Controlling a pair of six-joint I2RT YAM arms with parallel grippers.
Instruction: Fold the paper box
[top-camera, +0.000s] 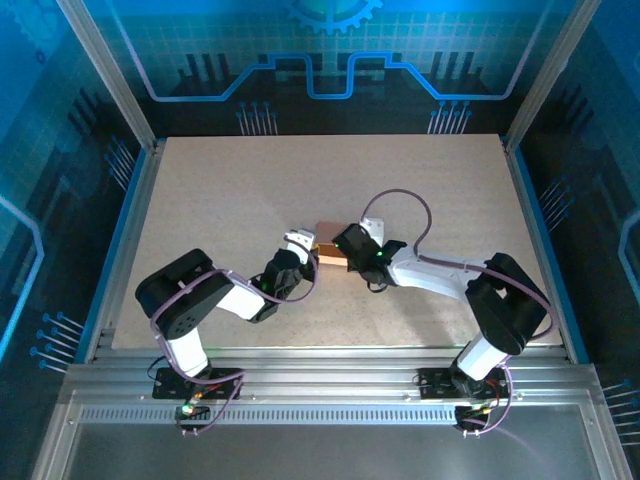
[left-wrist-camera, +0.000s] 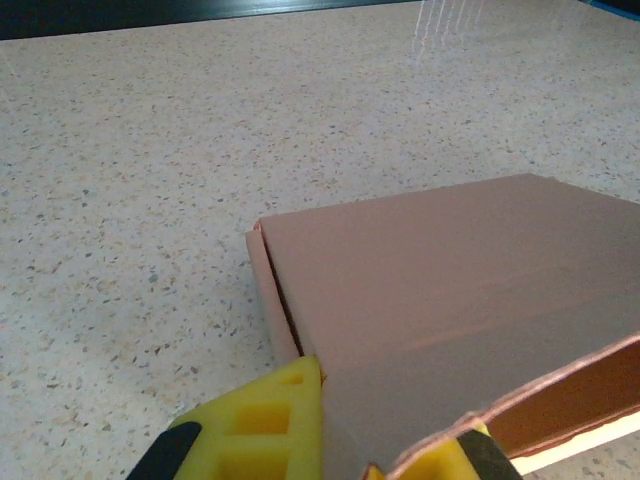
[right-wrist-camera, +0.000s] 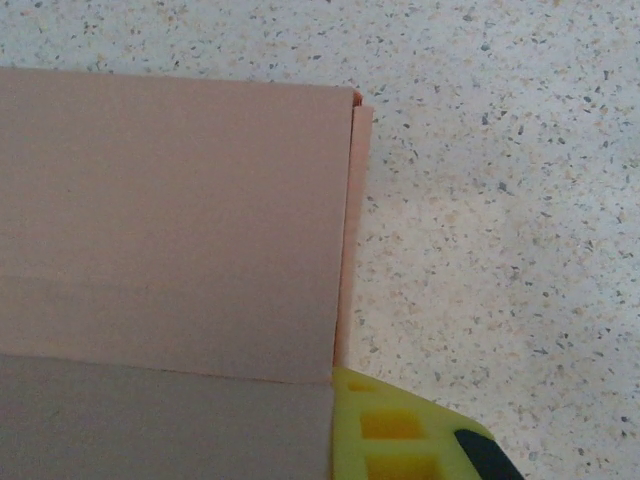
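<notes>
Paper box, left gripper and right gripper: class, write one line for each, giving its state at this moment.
paper box: lying on the table, partly folded, top panel laid flat, one flap edge raised, pinched from both sides.
left gripper: shut on the paper box's near edge.
right gripper: shut on the paper box, a panel covering one finger.

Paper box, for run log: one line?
thin salmon-pink cardboard paper box: on speckled table | left gripper: shut on box | right gripper: shut on box
</notes>
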